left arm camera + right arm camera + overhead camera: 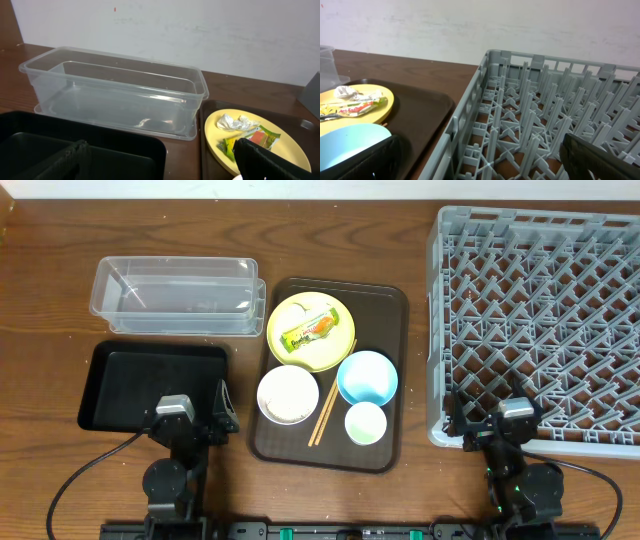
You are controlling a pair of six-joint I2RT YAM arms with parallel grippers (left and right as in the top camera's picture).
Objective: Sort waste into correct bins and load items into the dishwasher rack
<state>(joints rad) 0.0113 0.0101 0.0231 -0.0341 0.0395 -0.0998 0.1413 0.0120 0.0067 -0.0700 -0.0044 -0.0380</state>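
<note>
Left gripper point(161, 145): fingers spread wide, nothing between them, one finger at each lower corner of the left wrist view. Black tray point(110, 385) lies directly under and just ahead of these fingers, bare floor showing. Clear plastic tub point(115, 95) sits beyond the tray, straight ahead, touching or nearly touching its far rim; cannot tell which. Bare floor shows through its walls. Ahead and right of the right-hand finger, a yellow plate point(295, 150) holds the green-and-orange snack wrapper point(255, 139) and one white crumpled scrap point(237, 121). Right gripper point(480, 142): fingers likewise spread wide, gripping nothing. Dishwasher rack point(530, 125) fills the space ahead of them, its near-left corner between the fingers, with only pegs and lattice floor visible. Left of the left-hand finger lies the brown serving tray point(385, 310). It carries the plate, the light blue bowl point(367, 376), the white bowl point(288, 394), the small pale cup point(365, 423) and the chopsticks point(330, 408), which lie slanted between the two bowls. Contents of bowls and cup not discernible. Count: 1 tub, 1 black tray, 1 serving tray, 1 rack, 1 plate, 2 bowls, 1 cup, 2 chopsticks, 1 wrapper, 1 scrap. Pose: both arms are folded low at the near table edge, grippers aimed at the far wall, left over the black tray's near-right corner, right at the rack's near-left corner.
</note>
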